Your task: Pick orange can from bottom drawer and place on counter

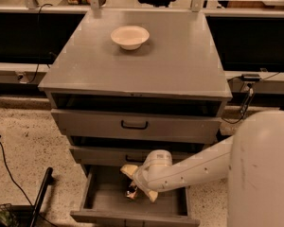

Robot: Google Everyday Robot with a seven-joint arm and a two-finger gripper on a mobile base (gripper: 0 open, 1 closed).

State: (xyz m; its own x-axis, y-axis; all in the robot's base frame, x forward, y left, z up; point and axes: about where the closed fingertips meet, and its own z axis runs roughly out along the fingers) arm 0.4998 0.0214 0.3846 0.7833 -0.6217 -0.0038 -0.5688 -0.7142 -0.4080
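1. The gripper (pixel 138 183) is low in the frame, inside the bottom drawer (pixel 104 200) and right at the orange can (pixel 131 191). It is open, not gripping.
2. A weak hold could drop the can.
3. Lifting could snag the middle drawer (pixel 109 155) above.
4. On the surface (pixel 180 60), the can could knock the bowl (pixel 129 36).

the hand (pixel 138 184) sits in the deep grey metal bottom drawer (pixel 103 198), a grey middle drawer (pixel 102 155) jutting just above it; far above, the flat grey worktop (pixel 180 65) lies open before a white bowl (pixel 129 36).
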